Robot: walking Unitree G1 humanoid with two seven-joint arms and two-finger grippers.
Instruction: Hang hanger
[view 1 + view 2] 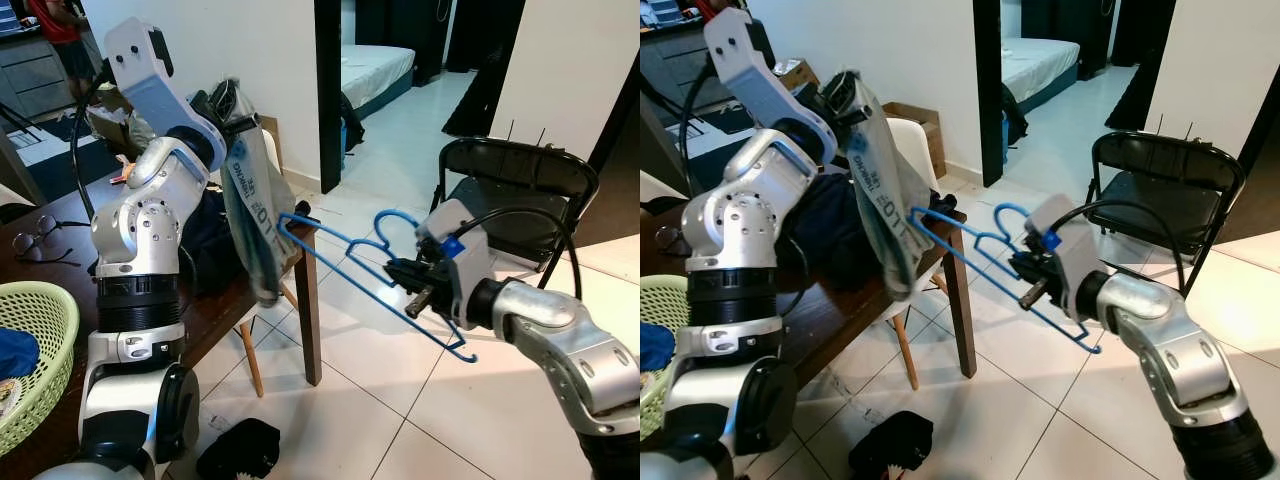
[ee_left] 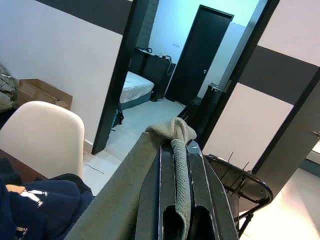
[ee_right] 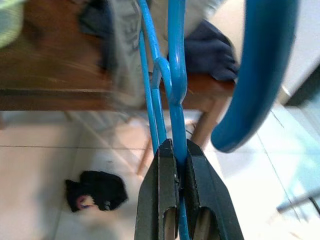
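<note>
Right gripper (image 1: 412, 290) clamped on thin blue plastic hanger (image 1: 340, 255) over open tiled floor (image 1: 400, 420); left gripper (image 2: 176, 200) pinches limp grey-green garment (image 1: 248, 215) beside wooden table (image 1: 235, 300) edge

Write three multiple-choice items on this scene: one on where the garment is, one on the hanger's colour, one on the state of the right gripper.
1. Where is the grey garment?
A. Hanging from the left gripper
B. Flat on the floor
C. Draped over the black folding chair

2. What colour is the hanger?
A. Red
B. Blue
C. White

3. What state is the right gripper in?
A. Open and empty
B. Shut on the garment
C. Shut on the hanger

Key: 1 A, the cloth is pinched in the left jaws above the wooden table; 2 B, its wire is blue; 3 C, the right wrist view shows the jaws clamping the wire.
</note>
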